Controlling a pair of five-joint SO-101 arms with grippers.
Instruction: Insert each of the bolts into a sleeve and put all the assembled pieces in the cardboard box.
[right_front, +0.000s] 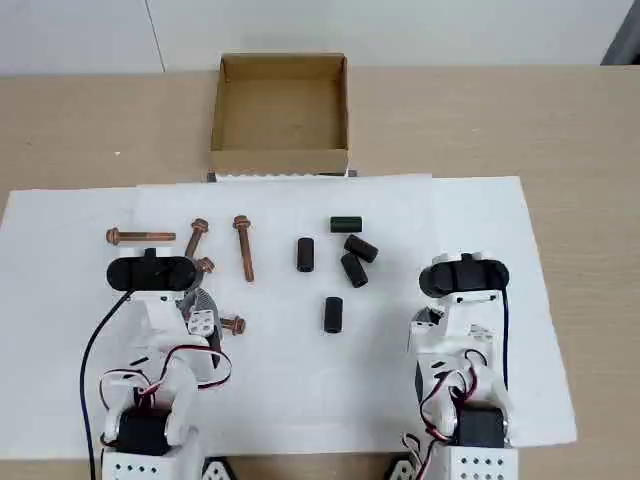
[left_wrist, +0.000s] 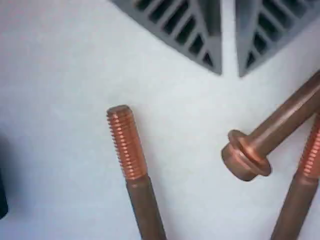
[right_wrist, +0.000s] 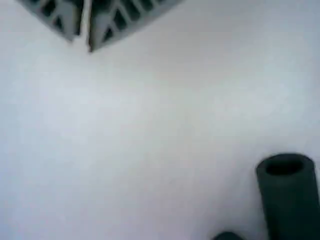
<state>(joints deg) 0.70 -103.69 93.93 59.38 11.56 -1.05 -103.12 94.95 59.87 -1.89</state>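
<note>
1. Your tan wooden table (right_front: 70, 120) carries a white sheet (right_front: 300, 400), and a pale backdrop (right_front: 420, 25) lies beyond.
2. The cardboard box (right_front: 280, 160) sits at the sheet's far edge.
3. Copper bolts (right_front: 243, 247) lie loose by your left gripper (left_wrist: 229, 70), and black sleeves (right_front: 305, 254) lie mid-sheet.
4. The left gripper and right gripper (right_wrist: 85, 45) both show narrow jaws, gripping nothing.

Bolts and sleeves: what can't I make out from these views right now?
High view: the left arm covers most of an upper bolt and a lower bolt; their shafts are hidden.
Left wrist view: the picture's edges cut off the threaded bolt, the flanged bolt and a third bolt.
Right wrist view: one sleeve is blurred and cut by the edge.
</note>
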